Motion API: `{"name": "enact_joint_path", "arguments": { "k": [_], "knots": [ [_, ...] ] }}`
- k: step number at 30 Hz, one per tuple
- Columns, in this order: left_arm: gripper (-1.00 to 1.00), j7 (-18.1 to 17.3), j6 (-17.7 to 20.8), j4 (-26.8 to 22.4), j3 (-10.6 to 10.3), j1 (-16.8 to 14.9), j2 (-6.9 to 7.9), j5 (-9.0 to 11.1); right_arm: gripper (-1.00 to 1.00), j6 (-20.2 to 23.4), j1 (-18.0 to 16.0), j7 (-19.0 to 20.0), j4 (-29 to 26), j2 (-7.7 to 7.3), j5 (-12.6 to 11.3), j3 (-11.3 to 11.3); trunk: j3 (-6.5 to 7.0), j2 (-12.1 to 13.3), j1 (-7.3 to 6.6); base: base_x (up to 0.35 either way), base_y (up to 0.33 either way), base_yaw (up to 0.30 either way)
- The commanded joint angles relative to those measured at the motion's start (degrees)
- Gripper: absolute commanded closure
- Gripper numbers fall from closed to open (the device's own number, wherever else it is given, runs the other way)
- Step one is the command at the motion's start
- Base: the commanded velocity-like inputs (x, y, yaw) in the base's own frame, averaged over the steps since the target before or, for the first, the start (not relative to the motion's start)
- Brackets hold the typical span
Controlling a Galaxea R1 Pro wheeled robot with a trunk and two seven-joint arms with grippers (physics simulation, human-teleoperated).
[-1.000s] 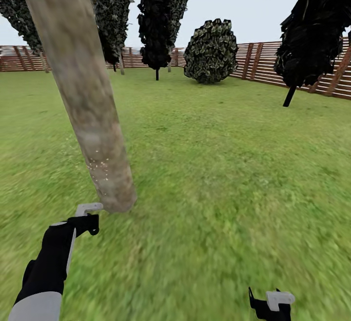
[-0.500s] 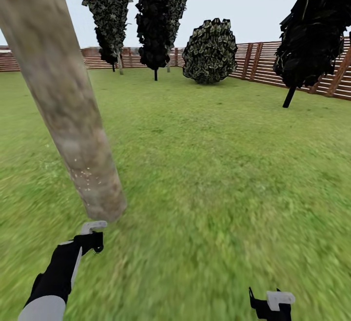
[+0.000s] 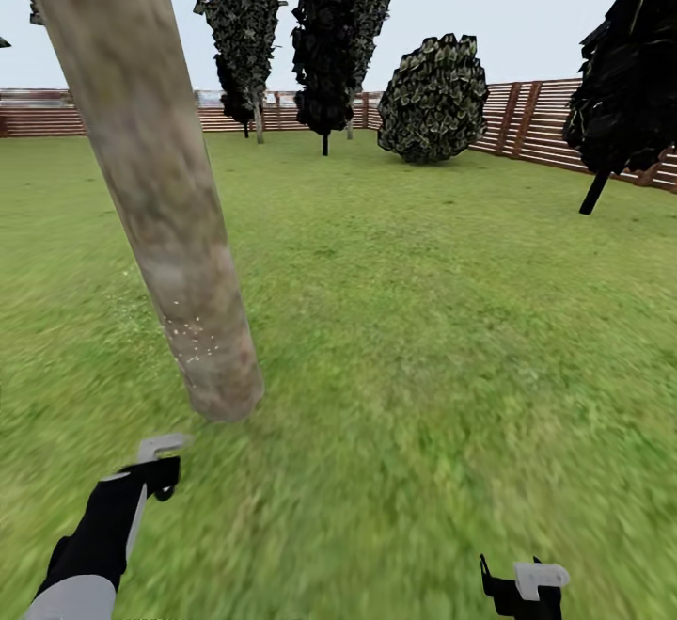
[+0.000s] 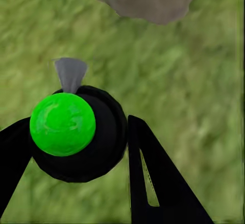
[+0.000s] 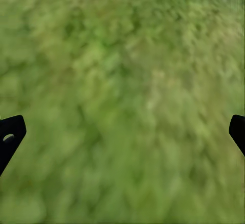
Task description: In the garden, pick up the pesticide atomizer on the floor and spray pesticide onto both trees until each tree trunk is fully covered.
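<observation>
So, left gripper (image 3: 155,455) has the pesticide atomizer (image 4: 76,132), parked just short of the first tree trunk (image 3: 160,215).

Pickup looks done: in the left wrist view the black fingers (image 4: 158,183) are clamped on the dark sprayer body, green knob up top and a grey nozzle aimed at the trunk's base at 12 o'clock. The head view adds what the wrist cam can't: pale speckles low on the bark, so spraying seems started, but most of the trunk looks bare, and I'd say the second tree is all still to do. I can't tell which one that is. Right gripper (image 3: 522,587) sits at 5 o'clock, spread wide with nothing in it, just lawn (image 5: 122,101) between its tips.
</observation>
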Motion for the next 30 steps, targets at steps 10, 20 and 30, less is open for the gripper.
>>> {"name": "enact_joint_path", "arguments": {
  "k": [10, 20, 30],
  "knots": [
    [1.0, -0.1, 0.3, 0.7, -6.3, 0.0, 0.1, -0.6, -1.0, -0.1, 0.0, -0.2, 0.1, -0.08, 0.6, -0.3, -0.05, 0.0, -0.01, 0.157, -0.122, 0.006],
    [1.0, 0.2, 0.3, 0.6, -6.3, 0.0, 0.1, -0.5, -1.0, -0.1, 0.0, -0.3, 0.1, 0.0, 0.6, -0.3, -0.05, 0.0, -0.01, 0.041, -0.262, 0.0],
    [1.0, 0.3, 0.3, 0.6, -5.9, 0.0, 0.15, -0.4, -1.0, -0.1, 0.0, -0.3, 0.1, 0.0, 0.6, -0.3, -0.05, 0.0, -0.01, 0.026, -0.274, 0.079]
  ]
}}
